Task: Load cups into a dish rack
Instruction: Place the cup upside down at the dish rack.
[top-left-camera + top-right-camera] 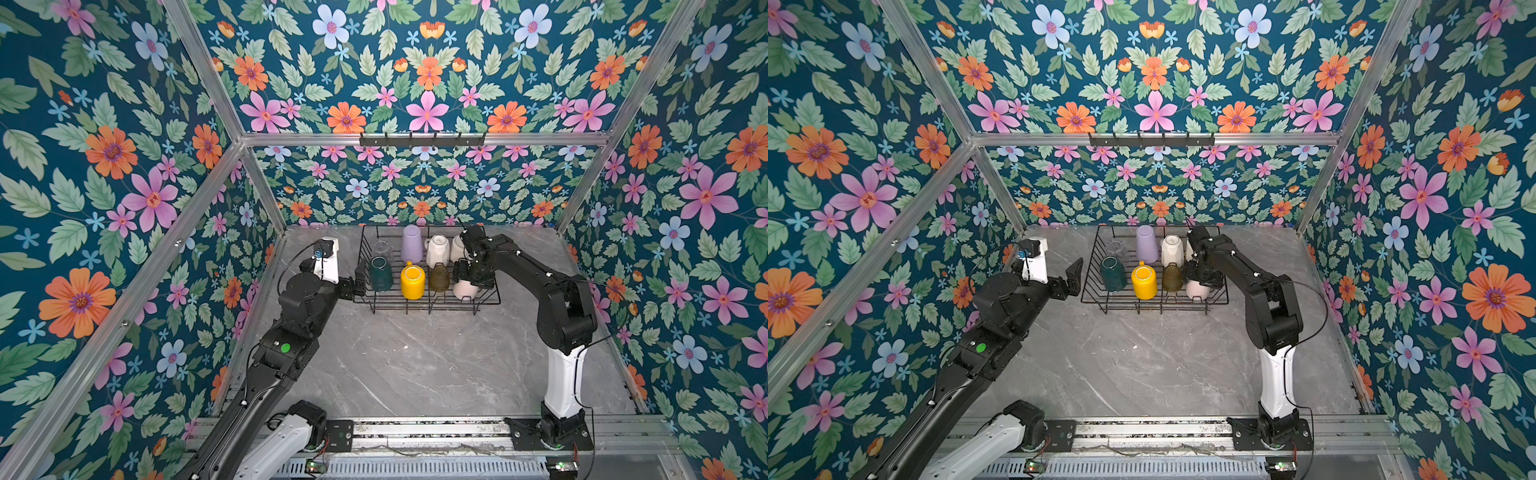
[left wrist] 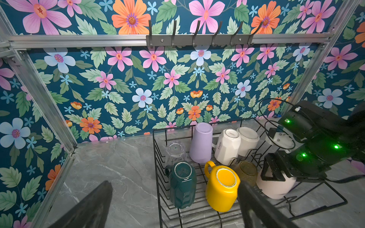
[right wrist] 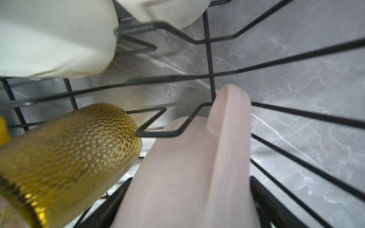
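Tabletop (image 1: 415,365), grey marble (floral walls (image 1: 428,183))

Both top views high at the near side, looking down and far, sharing the whole dish rack (image 1: 365,251), left wrist view from its left, right wrist view close inside it.

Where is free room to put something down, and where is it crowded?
Bare: the tabletop in front of the dish rack, between the left arm and right arm. Crowded: the rack, full of cups, with the right hand at the pale pink mug.
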Controlling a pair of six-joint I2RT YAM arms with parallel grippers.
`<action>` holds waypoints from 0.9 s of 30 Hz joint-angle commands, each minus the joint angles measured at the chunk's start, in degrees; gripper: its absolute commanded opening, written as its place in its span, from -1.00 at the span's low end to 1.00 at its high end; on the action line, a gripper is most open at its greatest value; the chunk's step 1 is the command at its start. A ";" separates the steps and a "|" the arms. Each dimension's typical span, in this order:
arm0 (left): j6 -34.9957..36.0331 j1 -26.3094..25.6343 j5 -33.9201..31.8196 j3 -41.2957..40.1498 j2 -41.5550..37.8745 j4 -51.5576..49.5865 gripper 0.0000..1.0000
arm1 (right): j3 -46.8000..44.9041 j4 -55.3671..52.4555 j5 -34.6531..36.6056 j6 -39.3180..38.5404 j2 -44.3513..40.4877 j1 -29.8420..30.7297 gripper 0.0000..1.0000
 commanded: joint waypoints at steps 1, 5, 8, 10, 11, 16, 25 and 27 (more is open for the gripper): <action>0.22 0.09 -0.37 0.04 0.17 0.26 1.00 | 0.37 0.81 0.89 0.37 -0.09 0.10 0.74; 0.30 0.09 -0.78 0.07 0.26 0.28 1.00 | 0.46 0.79 1.04 0.19 -1.13 0.10 0.77; 0.39 0.08 -1.02 0.04 0.35 0.28 1.00 | 0.24 0.88 1.46 -0.07 -2.95 0.25 0.78; 0.35 0.04 -1.31 0.04 0.44 0.32 1.00 | -0.19 1.15 1.64 -0.40 -4.57 0.25 0.79; 0.30 0.02 -1.47 0.04 0.54 0.29 1.00 | -0.53 1.23 1.81 -0.42 -5.72 0.23 0.79; 0.22 0.06 -2.29 -0.04 0.67 0.58 1.00 | -4.39 3.40 2.72 -1.50 -13.36 0.28 0.84; -2.40 0.66 -3.69 3.86 5.25 1.19 1.00 | -23.84 16.45 5.95 -7.38 -36.96 0.08 0.98; -4.64 0.70 -7.15 3.25 5.60 3.92 1.00 | -29.08 20.34 6.45 -9.40 -41.65 -0.74 0.98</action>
